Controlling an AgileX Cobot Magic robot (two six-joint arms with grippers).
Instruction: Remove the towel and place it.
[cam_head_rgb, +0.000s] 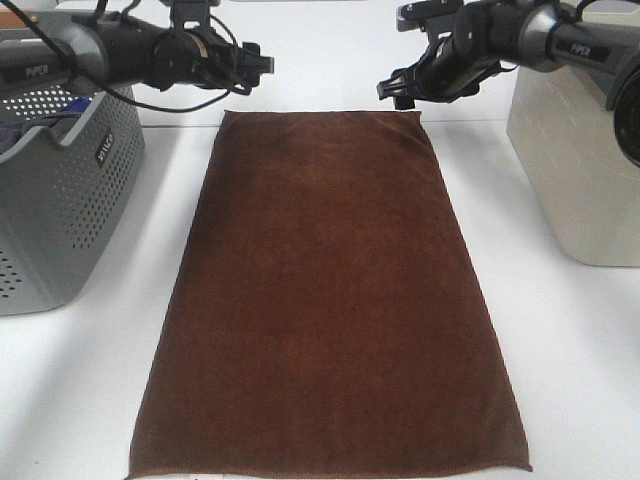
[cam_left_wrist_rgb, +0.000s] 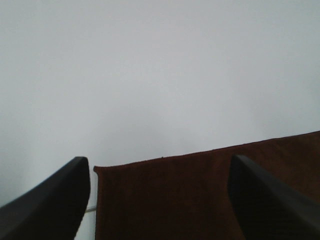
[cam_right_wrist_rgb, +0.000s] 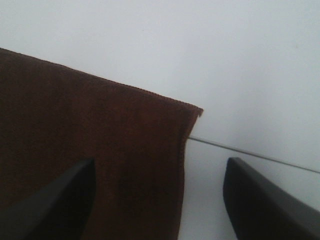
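Brown towel (cam_head_rgb: 330, 300) is being shown spread flat on the white table (cam_head_rgb: 580, 380), its long axis running from the near edge away toward both claws. Left claw (cam_head_rgb: 262, 62) and right claw (cam_head_rgb: 392, 92), both released and empty, are being held just above the far corners. Grey basket (cam_head_rgb: 60, 190) and beige bin (cam_head_rgb: 580, 170) are flanking it, well apart.

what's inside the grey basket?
Through the open top of the grey basket only some dark cloth and a bit of blue cloth show. The perforated walls and the left arm hide whatever lies deeper.
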